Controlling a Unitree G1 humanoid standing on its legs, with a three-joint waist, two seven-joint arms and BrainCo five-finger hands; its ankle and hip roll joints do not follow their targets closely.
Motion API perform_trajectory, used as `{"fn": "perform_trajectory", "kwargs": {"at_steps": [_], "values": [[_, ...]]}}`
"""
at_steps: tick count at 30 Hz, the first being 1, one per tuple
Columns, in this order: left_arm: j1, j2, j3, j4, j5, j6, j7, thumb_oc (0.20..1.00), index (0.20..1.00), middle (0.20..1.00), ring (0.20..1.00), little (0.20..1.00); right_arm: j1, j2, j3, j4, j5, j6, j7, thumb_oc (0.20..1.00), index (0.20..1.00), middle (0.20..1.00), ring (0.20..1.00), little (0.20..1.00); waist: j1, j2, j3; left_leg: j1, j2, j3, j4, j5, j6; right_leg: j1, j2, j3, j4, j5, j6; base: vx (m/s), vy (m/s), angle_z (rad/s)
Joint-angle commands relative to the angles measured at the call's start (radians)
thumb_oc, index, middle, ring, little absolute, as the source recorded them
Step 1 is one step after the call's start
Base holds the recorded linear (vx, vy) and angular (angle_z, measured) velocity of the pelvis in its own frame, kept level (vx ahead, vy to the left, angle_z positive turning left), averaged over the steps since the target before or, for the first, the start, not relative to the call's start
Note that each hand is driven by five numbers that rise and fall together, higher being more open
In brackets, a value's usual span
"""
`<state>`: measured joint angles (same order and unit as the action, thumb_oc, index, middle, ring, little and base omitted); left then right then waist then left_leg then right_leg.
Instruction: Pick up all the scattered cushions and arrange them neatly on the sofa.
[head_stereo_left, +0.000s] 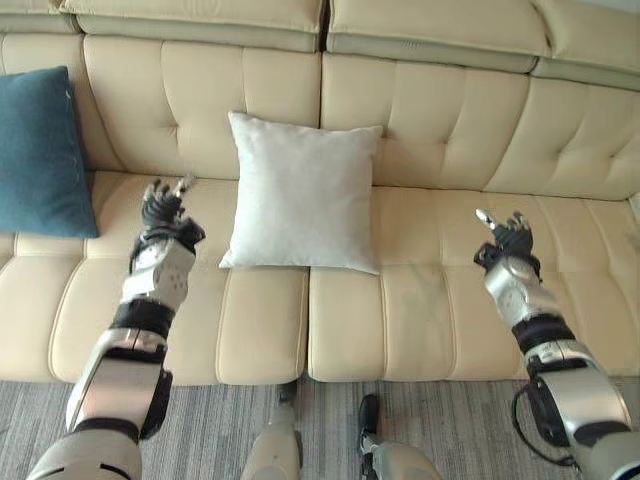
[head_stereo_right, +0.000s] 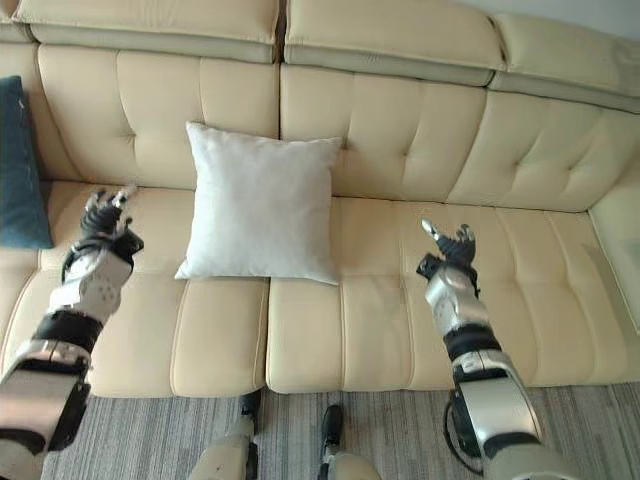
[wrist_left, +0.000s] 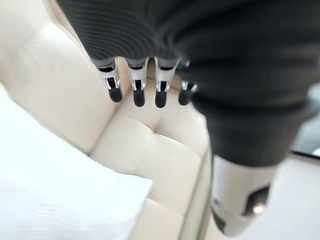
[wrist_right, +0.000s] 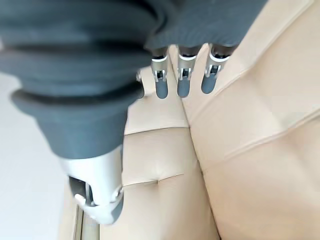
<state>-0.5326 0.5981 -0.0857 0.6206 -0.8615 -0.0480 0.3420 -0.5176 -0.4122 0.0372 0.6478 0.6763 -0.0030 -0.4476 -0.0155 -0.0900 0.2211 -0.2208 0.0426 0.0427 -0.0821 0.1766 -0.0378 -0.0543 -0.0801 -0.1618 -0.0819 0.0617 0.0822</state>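
White cushion (head_stereo_left: 303, 193) upright against sofa (head_stereo_left: 450, 290) back, blue cushion (head_stereo_left: 40, 150) far left, both robot hands (head_stereo_left: 163, 208) (head_stereo_left: 508, 236) open, empty.

The sofa (head_stereo_left: 420, 300) is covered in smooth cream leather-like upholstery with a soft sheen, tufted and seamed. The white cushion (head_stereo_left: 303, 192) at centre frame is of matt woven cloth; the blue cushion (head_stereo_left: 40, 150) at the left edge looks matt too. The floor (head_stereo_left: 220, 430) along the bottom is clad in a streaked grey carpet-like surface.

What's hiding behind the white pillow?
The white pillow leans against the beige sofa backrest, which shows all around it. The part directly behind is covered, so anything tucked there cannot be seen.
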Motion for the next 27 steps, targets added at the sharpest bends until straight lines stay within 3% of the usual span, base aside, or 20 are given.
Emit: {"fn": "perform_trajectory", "kwargs": {"at_steps": [1, 3, 5, 12, 19, 23, 27], "values": [[0.092, 0.038, 0.046, -0.028, 0.237, -0.039, -0.037, 1.0, 1.0, 1.0, 1.0, 1.0, 0.102, -0.078, -0.005, -0.06, -0.157, -0.043, 0.075, 1.0, 1.0, 1.0, 1.0, 1.0, 0.011, 0.008, -0.108, 0.127, -0.025, 0.025, -0.005, -0.195, -0.004, -0.032, -0.041, 0.02, 0.013, -0.036, 0.069, 0.04, 0.017, -0.07], [0.161, 0.035, 0.063, -0.08, 0.301, -0.033, -0.05, 1.0, 1.0, 1.0, 1.0, 1.0, 0.161, -0.084, -0.01, -0.116, -0.224, -0.039, 0.097, 1.0, 1.0, 1.0, 1.0, 1.0, 0.011, 0.007, -0.117, 0.136, -0.025, 0.027, -0.005, -0.198, -0.003, -0.021, -0.042, 0.021, 0.011, -0.035, 0.07, 0.03, 0.012, -0.09], [0.366, 0.01, 0.126, -0.193, 0.416, -0.02, -0.116, 1.0, 1.0, 1.0, 1.0, 1.0, 0.31, -0.124, -0.056, -0.236, -0.426, -0.006, 0.149, 1.0, 1.0, 1.0, 1.0, 1.0, 0.009, 0.011, -0.13, 0.158, -0.026, 0.024, -0.005, -0.203, 0.003, 0.001, -0.047, 0.02, 0.011, -0.037, 0.074, 0.03, 0.051, -0.12], [0.605, -0.123, 0.16, -0.215, 0.553, 0.031, -0.193, 1.0, 1.0, 1.0, 1.0, 1.0, 0.485, -0.047, -0.097, -0.25, -0.594, 0.031, 0.233, 1.0, 1.0, 1.0, 1.0, 1.0, 0.004, 0.011, -0.148, 0.19, -0.035, 0.027, -0.005, -0.212, 0.021, 0.024, -0.058, 0.026, 0.029, -0.038, 0.082, -0.02, 0.06, -0.02], [0.589, -0.194, 0.117, -0.175, 0.634, 0.034, -0.157, 1.0, 1.0, 1.0, 1.0, 1.0, 0.496, 0.015, -0.056, -0.222, -0.627, 0.026, 0.219, 1.0, 1.0, 1.0, 1.0, 1.0, -0.002, 0.009, -0.099, 0.17, -0.034, 0.051, -0.005, -0.191, 0.036, -0.044, -0.057, 0.04, 0.119, -0.019, 0.094, -0.15, 0.025, -0.06], [0.6, -0.196, 0.106, -0.19, 0.639, 0.028, -0.156, 1.0, 1.0, 1.0, 1.0, 1.0, 0.492, 0.023, -0.041, -0.225, -0.608, 0.013, 0.225, 1.0, 1.0, 1.0, 1.0, 1.0, 0.012, 0.029, -0.084, 0.143, -0.015, 0.095, -0.005, -0.166, 0.045, -0.033, -0.036, 0.053, 0.275, -0.117, 0.07, -0.22, 0.005, -0.29], [0.615, -0.207, 0.105, -0.193, 0.619, 0.025, -0.149, 1.0, 1.0, 1.0, 1.0, 1.0, 0.489, 0.027, -0.032, -0.209, -0.603, 0.015, 0.22, 1.0, 1.0, 1.0, 1.0, 1.0, 0.041, 0.012, -0.113, 0.114, -0.02, 0.138, 0.003, -0.15, 0.043, 0.066, -0.033, 0.051, 0.19, -0.152, 0.068, -0.16, -0.064, -0.24]]}}
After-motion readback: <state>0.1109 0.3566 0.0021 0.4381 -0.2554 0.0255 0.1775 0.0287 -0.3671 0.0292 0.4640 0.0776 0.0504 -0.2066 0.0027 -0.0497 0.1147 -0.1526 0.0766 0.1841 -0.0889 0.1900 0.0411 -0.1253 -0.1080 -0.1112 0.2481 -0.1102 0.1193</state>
